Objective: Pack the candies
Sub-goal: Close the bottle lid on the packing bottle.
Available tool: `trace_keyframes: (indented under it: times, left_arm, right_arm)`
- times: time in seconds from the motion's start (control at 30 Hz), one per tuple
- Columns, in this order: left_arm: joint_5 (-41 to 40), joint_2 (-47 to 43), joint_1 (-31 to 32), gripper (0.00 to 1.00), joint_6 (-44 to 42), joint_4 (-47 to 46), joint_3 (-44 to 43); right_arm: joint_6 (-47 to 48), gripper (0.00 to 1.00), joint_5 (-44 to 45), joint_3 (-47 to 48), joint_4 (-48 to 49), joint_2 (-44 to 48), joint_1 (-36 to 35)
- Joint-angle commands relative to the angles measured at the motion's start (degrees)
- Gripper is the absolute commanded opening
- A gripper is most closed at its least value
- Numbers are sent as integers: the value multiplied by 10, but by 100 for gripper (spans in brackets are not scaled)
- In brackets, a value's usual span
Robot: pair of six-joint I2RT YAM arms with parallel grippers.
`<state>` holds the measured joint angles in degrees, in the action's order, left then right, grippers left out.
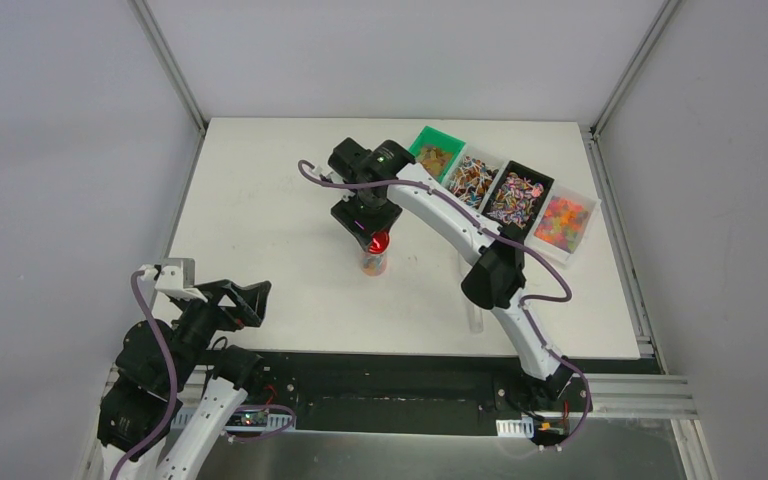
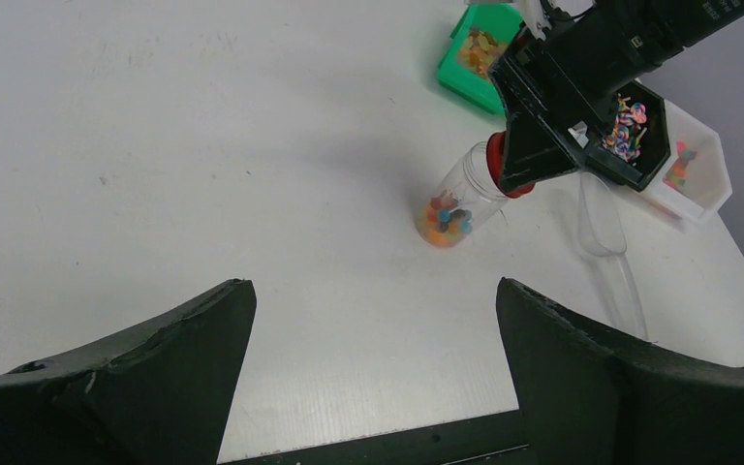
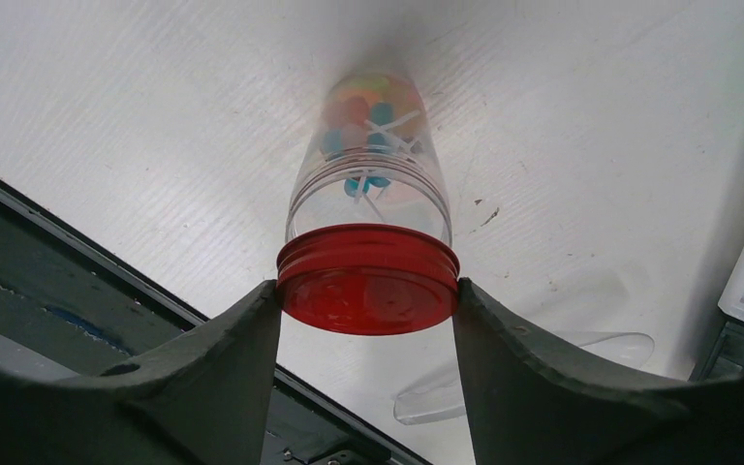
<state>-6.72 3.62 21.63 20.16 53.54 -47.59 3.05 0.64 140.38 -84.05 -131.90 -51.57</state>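
The right tool (image 3: 366, 300) is pinching the red lid (image 3: 368, 276) of the jar (image 3: 373, 184) beneath it (candies (image 3: 358, 102) inside). The left tool (image 2: 373, 291) is gaping wide. Probably capping; twisting tight comes next.

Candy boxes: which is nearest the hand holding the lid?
The green box, leftmost in the row. The other three are farther from the right hand and its red lid.

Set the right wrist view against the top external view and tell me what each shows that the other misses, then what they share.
Right wrist only: the fingers pressed against opposite sides of the red lid's rim, and the jar's screw threads. Top external only: the left gripper near the table's near-left corner, and the row of four candy bins at the far right. Both: the right gripper on the lidded jar, with candies inside.
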Motion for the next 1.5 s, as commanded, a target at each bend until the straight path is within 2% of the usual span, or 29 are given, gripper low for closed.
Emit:
trace_keyframes:
  times: [0.0, 0.57, 0.73, 0.87, 1.17, 1.33, 1.47]
  left_arm:
    - [-14, -4, -4, 99, 7, -11, 3]
    - [-14, -7, -4, 99, 8, -11, 5]
    - [-15, -7, -4, 99, 9, -11, 5]
    - [-14, -7, -4, 99, 11, -11, 6]
    - [-13, 1, -4, 99, 13, -12, 8]
    - [5, 43, -3, 99, 5, -18, 1]
    - [62, 129, -3, 99, 6, -18, -36]
  right_arm:
    - [4, 58, -1, 33, 8, -4, 0]
    - [14, 67, -22, 31, 3, -10, 13]
    - [19, 74, -29, 34, 13, -10, 14]
    - [18, 86, -30, 38, 24, -7, 14]
    - [26, 94, -67, 40, 26, 28, 30]
    - [25, 98, -70, 14, 41, 79, 49]
    - [11, 100, -67, -56, 80, 137, 60]
